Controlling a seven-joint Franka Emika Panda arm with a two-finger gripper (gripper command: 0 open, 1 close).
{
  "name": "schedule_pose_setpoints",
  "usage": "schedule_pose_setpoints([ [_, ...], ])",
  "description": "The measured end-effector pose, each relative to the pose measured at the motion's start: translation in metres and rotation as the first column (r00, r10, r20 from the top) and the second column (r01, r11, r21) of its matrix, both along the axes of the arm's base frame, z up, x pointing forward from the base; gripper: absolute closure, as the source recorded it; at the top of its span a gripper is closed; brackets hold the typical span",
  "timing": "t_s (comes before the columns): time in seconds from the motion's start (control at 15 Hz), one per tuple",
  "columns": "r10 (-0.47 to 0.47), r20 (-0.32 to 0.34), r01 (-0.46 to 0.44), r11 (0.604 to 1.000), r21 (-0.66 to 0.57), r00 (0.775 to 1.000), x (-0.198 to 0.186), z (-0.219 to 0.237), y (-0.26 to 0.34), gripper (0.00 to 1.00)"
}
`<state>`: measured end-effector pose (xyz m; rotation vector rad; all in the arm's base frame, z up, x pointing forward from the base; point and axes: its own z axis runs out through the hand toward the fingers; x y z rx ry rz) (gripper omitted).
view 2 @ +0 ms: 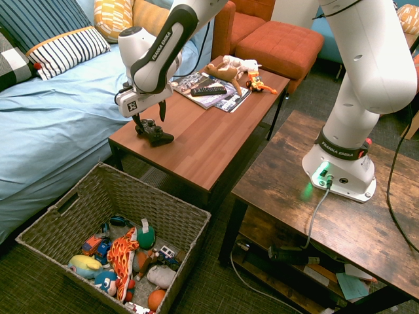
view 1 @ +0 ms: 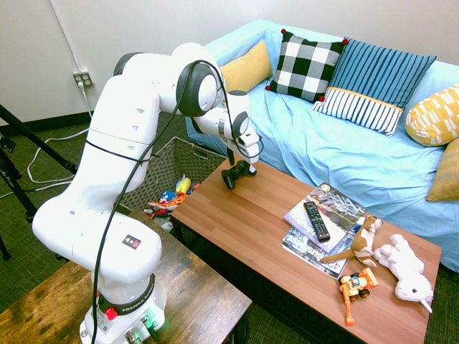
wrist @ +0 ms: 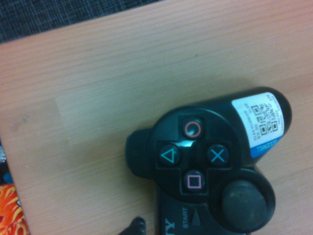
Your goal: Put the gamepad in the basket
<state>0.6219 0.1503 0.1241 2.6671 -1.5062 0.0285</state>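
Note:
The black gamepad (view 1: 231, 175) (view 2: 155, 135) lies near the corner of the low wooden table (view 1: 265, 236) (view 2: 203, 134), on the side closest to the basket. My gripper (view 1: 241, 167) (view 2: 150, 118) hangs just above it, open, its fingers apart over the pad's near end and holding nothing. In the wrist view the gamepad (wrist: 205, 166) fills the lower right, flat on the wood, showing its symbol buttons and one thumbstick. The woven basket (view 1: 171, 163) (view 2: 190, 219) stands on the floor beside that table corner.
Several colourful toys (view 2: 124, 255) lie in the basket. At the table's far end are magazines (view 1: 323, 215), a slim remote (view 1: 316, 220) (view 2: 208, 91), plush animals (view 1: 401, 265) and an orange toy (view 1: 356, 284). A blue sofa (view 1: 344, 150) with cushions runs behind the table.

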Motion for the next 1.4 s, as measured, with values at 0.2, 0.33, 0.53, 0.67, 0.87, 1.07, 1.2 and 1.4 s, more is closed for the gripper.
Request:
schedule_pose_setpoints([
  [0.2, -0.002, -0.001, 0.002, 1.000, -0.002, 1.000, 0.006, -0.007, 0.002, 0.00],
  [0.33, -0.004, -0.008, 0.004, 1.000, -0.005, 1.000, 0.009, -0.012, 0.002, 0.00],
  [0.53, -0.015, -0.014, 0.015, 1.000, 0.000, 1.000, 0.014, -0.016, 0.002, 1.00],
  [0.67, -0.024, -0.016, 0.024, 1.000, 0.006, 1.000, 0.016, -0.016, 0.001, 1.00],
  [0.87, -0.034, -0.031, 0.034, 0.999, 0.015, 0.999, 0.016, -0.021, -0.004, 1.00],
  [1.07, -0.034, -0.042, 0.035, 0.999, 0.030, 0.999, 0.015, -0.025, -0.003, 1.00],
  [1.2, -0.028, -0.052, 0.030, 0.999, 0.034, 0.998, 0.015, -0.024, -0.002, 1.00],
  [1.4, 0.003, -0.050, -0.001, 0.999, 0.037, 0.999, 0.018, -0.021, -0.003, 1.00],
])
